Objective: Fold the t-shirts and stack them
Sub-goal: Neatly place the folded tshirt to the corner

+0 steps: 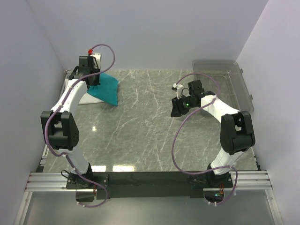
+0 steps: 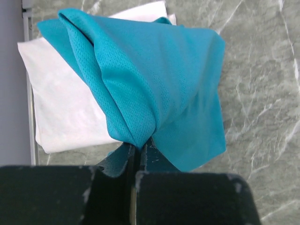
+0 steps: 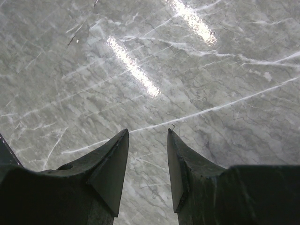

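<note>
The teal t-shirt (image 2: 159, 79) is folded and lies partly over the white folded piece (image 2: 65, 112) at the far left of the marble table; both also show in the top view, teal t-shirt (image 1: 108, 89) and white piece (image 1: 86, 100). My left gripper (image 2: 139, 146) is shut on a bunched edge of the teal t-shirt, lifting it into a ridge; it shows in the top view (image 1: 92, 80) above the shirt. My right gripper (image 3: 147, 133) is open and empty over bare marble, at the right of the table in the top view (image 1: 177, 110).
A clear plastic bin (image 1: 225, 84) stands at the far right, behind the right arm. Grey walls close in the left, back and right sides. A metal rail (image 2: 29, 93) runs along the table's left edge beside the white piece.
</note>
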You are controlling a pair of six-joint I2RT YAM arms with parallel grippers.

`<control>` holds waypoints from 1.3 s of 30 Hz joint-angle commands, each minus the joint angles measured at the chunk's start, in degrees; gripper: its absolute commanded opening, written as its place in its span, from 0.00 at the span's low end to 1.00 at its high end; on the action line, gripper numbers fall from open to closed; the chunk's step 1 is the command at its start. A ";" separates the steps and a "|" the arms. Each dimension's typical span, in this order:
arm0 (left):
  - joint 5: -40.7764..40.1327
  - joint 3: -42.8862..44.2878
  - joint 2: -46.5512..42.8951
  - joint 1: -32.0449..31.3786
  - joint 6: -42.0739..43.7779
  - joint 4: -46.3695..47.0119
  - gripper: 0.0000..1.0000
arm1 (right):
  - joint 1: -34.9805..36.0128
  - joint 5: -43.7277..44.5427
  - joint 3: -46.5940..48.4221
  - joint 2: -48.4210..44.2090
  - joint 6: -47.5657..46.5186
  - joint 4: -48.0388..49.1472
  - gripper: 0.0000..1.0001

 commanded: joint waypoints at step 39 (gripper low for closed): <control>7.72 1.98 9.52 13.59 -6.31 10.65 0.01 | -0.93 -1.24 0.89 0.66 -0.33 0.48 0.45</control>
